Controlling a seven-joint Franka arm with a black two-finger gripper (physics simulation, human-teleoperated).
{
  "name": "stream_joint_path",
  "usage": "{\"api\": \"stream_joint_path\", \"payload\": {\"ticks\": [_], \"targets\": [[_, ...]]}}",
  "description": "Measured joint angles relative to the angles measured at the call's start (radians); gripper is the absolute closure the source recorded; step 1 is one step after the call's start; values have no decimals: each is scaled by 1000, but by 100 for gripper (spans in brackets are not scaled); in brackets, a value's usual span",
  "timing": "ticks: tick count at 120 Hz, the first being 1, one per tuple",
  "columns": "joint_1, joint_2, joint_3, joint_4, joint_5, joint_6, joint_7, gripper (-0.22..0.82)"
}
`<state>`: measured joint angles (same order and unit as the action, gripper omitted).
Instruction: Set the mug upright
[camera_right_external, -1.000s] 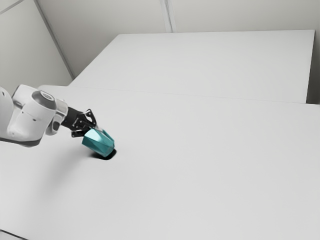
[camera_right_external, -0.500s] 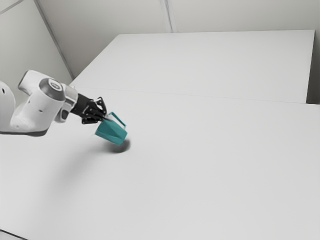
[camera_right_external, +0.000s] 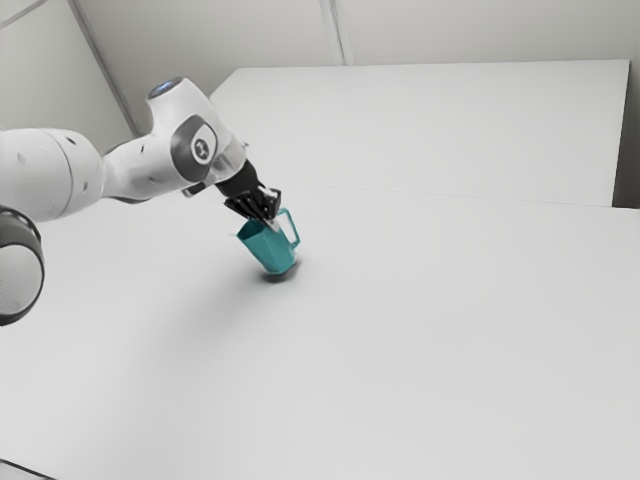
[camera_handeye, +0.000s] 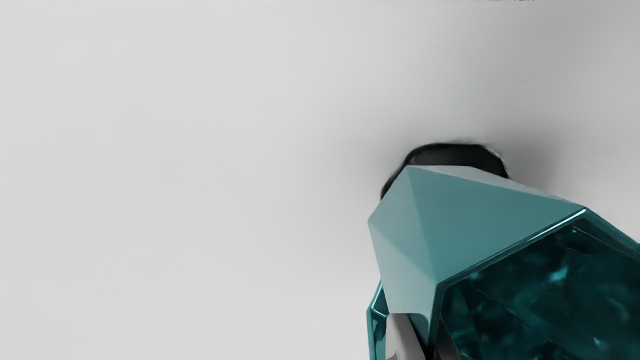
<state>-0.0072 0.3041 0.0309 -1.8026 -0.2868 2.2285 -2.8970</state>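
Note:
The black gripper (camera_right_external: 268, 219) is at the teal mug's rim in the exterior view. Faceted and teal, the mug (camera_right_external: 268, 247) leans with its open end toward the exterior view's upper left and its base low, close over the table; whether it touches cannot be told. Its handle (camera_right_external: 294, 229) faces the exterior view's right. In the wrist view the gripper (camera_handeye: 426, 335) is shut on the mug's wall (camera_handeye: 450, 225), one finger outside, between wall and handle, the other inside the rim. The mug's dark hollow is visible there.
A wide white table (camera_right_external: 430, 330) lies under the mug, with a dark shadow by the mug's base. Behind it is another white surface (camera_right_external: 430, 120), with pale walls beyond.
My hand has carried the mug toward the exterior view's right and farther back. The mug has turned from steeply tipped to closer to upright, and its handle has come into sight.

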Motion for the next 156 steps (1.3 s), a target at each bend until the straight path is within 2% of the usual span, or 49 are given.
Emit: {"api": "stream_joint_path", "payload": {"ticks": [51,73,91,107,127,144,156], "targets": [[-67,44,0,44,188,-104,0,79],[-68,43,1,47,209,-127,0,39],[-68,21,1,47,213,-136,0,19],[-67,-51,-3,39,213,-140,0,10],[-60,-163,0,9,216,-169,0,5],[-57,-245,18,40,282,-314,0,2],[-56,-271,30,142,313,-434,0,1]]}}
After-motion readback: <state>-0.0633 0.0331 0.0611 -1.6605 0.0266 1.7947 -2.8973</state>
